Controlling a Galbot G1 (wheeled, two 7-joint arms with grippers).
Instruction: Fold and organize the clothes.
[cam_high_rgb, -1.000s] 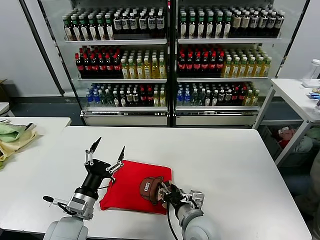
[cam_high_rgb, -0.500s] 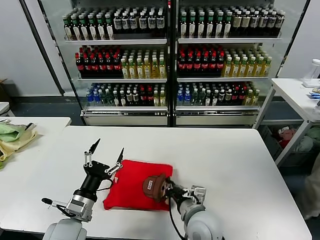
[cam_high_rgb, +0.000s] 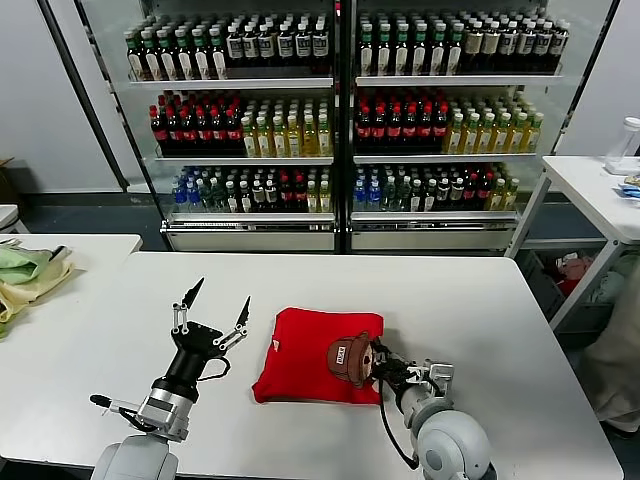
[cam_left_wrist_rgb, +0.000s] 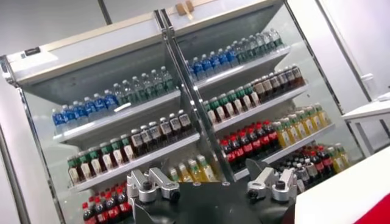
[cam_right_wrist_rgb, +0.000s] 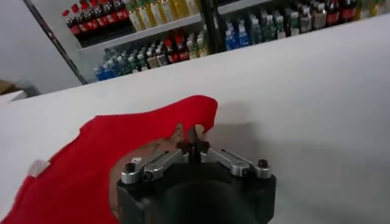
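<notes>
The clothes are one bright red T-shirt (cam_high_rgb: 300, 362), folded into a rough rectangle on the white table (cam_high_rgb: 480, 300). A brown-and-white cartoon face print (cam_high_rgb: 348, 360) shows at its right edge. My right gripper (cam_high_rgb: 378, 368) sits low at that edge, shut on the cloth beside the print. In the right wrist view its jaws (cam_right_wrist_rgb: 189, 135) pinch a raised fold of the red T-shirt (cam_right_wrist_rgb: 79, 164). My left gripper (cam_high_rgb: 220, 295) stands open and lifted, just left of the shirt and apart from it, holding nothing. In the left wrist view it (cam_left_wrist_rgb: 210, 182) faces the drinks shelves.
A pale green and yellow cloth pile (cam_high_rgb: 25, 272) lies on a separate table at far left. Glass-fronted coolers full of bottles (cam_high_rgb: 340, 120) stand behind the table. A white side table (cam_high_rgb: 600, 185) is at the right, with a gap between it and my table.
My right gripper closed on the shirt's edge by the print and dragged the whole shirt to the right across the table. The left arm stayed still and open.
</notes>
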